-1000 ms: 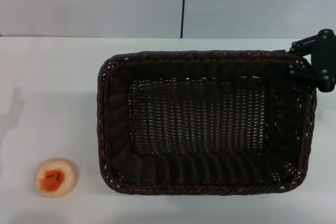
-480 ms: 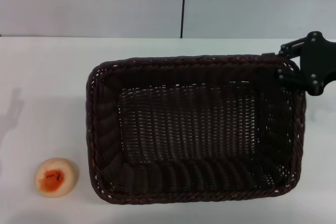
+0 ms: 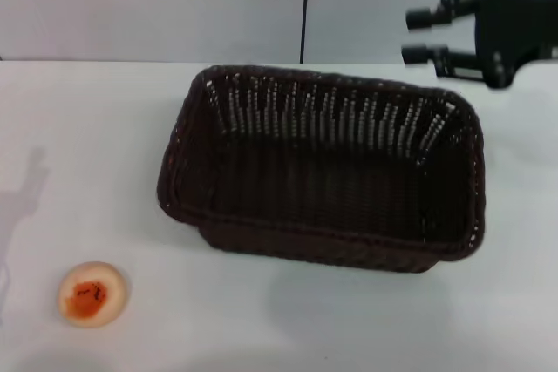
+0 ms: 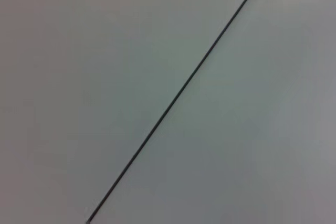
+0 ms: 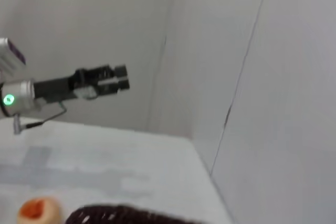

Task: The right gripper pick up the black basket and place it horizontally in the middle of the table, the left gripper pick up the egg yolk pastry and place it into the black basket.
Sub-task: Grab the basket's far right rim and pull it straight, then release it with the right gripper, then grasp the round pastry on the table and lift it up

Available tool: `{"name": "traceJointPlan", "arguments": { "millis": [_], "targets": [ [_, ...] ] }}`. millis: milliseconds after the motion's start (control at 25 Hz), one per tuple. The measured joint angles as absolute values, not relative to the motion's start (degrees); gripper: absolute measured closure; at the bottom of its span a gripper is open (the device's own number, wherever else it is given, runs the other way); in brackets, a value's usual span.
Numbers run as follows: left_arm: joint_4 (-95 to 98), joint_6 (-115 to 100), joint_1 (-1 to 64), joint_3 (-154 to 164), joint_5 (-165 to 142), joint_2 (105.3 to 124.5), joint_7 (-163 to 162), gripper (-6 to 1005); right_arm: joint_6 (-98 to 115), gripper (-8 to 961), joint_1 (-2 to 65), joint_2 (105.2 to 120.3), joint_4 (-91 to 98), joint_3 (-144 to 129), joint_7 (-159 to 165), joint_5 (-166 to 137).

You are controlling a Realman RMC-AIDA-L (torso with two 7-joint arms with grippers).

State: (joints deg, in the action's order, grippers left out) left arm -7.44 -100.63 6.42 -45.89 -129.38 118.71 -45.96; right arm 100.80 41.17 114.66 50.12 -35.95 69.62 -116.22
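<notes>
The black basket (image 3: 323, 176) lies lengthwise across the middle of the white table (image 3: 87, 128), its opening facing up; its rim also shows in the right wrist view (image 5: 121, 216). My right gripper (image 3: 417, 36) hangs open and empty above the basket's far right corner, clear of it. The egg yolk pastry (image 3: 93, 294) sits on the table at the near left, apart from the basket; it also shows in the right wrist view (image 5: 37, 211). My left gripper (image 5: 122, 77) is out of the head view and shows only in the right wrist view, raised above the table's left side.
A grey wall with a dark vertical seam (image 3: 305, 6) stands behind the table. The left wrist view shows only that wall and seam (image 4: 178, 93). Bare table lies between the pastry and the basket.
My right gripper has let go of the basket's right rim, opened and risen up and back. The basket has settled onto the table, shifted a little and now rests alone.
</notes>
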Motion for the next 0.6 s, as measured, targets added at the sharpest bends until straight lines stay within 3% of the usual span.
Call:
{"name": "traceJointPlan", "arguments": {
  "millis": [280,360,600],
  "targets": [
    [-6.87,-99.37,6.41,-42.53,-129.43,118.66,-45.88,200,100.18,602,41.78,115.09,50.75,-35.51,67.46,-108.38],
    [-6.56,-99.26,6.41,-41.43,-129.45,118.52,-45.72,200,98.89,597,37.59,116.72,47.16,-35.17,63.36,-102.52],
    [0.42,-99.39,8.15,-33.72,-129.48,118.2,-44.31,201,95.9,584,28.65,118.76,36.22,-35.03,56.1,-85.73]
  ]
}}
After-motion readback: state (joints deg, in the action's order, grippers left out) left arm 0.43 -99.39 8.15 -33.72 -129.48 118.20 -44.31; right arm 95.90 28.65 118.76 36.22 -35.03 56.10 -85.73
